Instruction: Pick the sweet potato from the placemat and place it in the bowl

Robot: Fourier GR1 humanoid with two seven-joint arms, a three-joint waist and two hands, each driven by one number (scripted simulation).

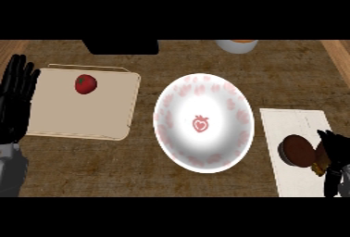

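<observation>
A brown sweet potato (297, 150) lies on the white placemat (294, 121) at the right. My right hand (334, 152) is at the potato's right side, with its fingers curled round that end. The white bowl (203, 122), with pink spots and a strawberry mark in its middle, stands at the centre, left of the placemat, with nothing in it. My left hand (17, 95) rests open at the left edge, fingers pointing up.
A tan cutting board (82, 115) with a red tomato (85, 84) on it lies left of the bowl. A dark object (121, 46) and a white cup (236, 46) stand at the far edge. The counter's wooden edge runs along the right.
</observation>
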